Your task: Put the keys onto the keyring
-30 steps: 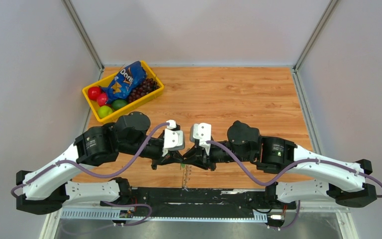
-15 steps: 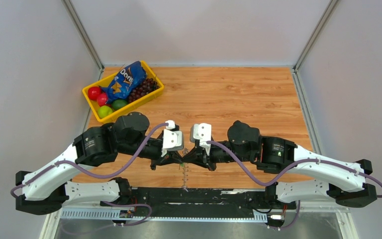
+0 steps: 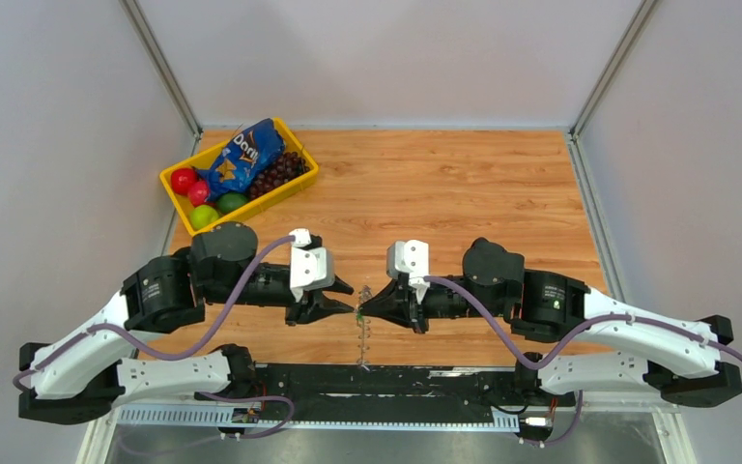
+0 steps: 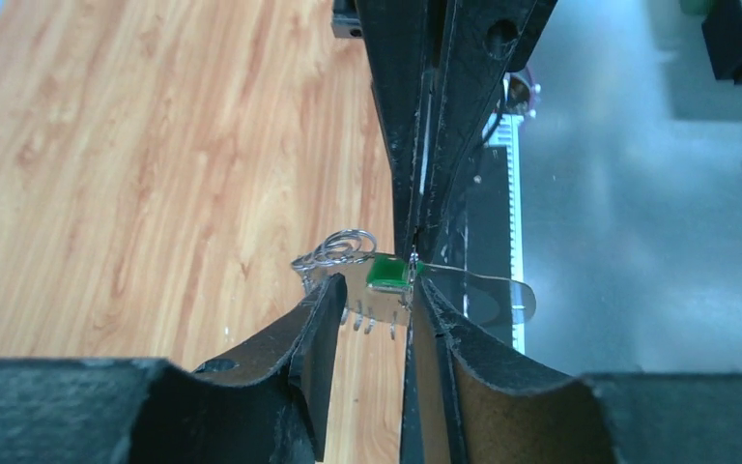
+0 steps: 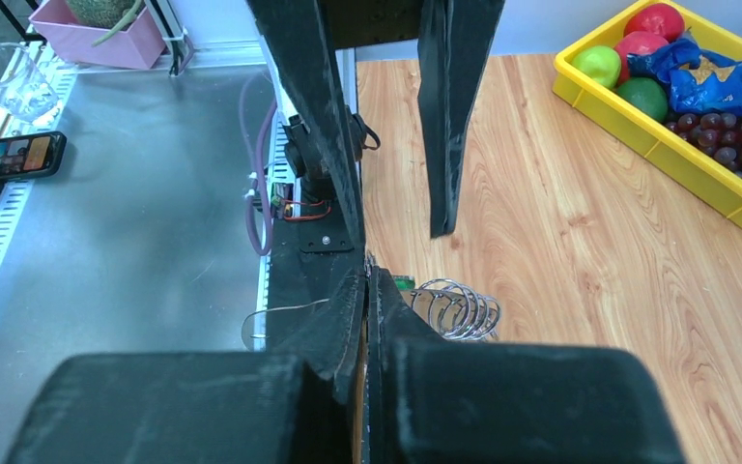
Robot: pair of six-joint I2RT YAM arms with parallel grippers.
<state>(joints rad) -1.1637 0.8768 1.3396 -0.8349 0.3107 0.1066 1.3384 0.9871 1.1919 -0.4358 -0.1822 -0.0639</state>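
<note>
My right gripper [image 3: 363,309] is shut, pinching the thin silvery keyring [image 4: 502,290] where the green tag [image 4: 386,273] meets it. The ring's jagged silver fringe [image 4: 367,317] hangs below, and it dangles over the table's front edge [image 3: 362,336]. A coil of small silver rings [image 5: 459,307] sits beside the tag [image 5: 404,282]. No keys can be made out. My left gripper [image 3: 346,300] is open, just left of the bunch. Its fingers [image 4: 324,319] stand either side of the tag without touching it.
A yellow bin [image 3: 301,184] with a chip bag, grapes and fruit stands at the back left. The black base rail [image 3: 367,382] runs under the hanging keyring. The wooden table [image 3: 464,193] stretches behind both arms.
My left arm has drawn back to the left and its gripper has opened. My right arm has shifted slightly right, still holding the keyring.
</note>
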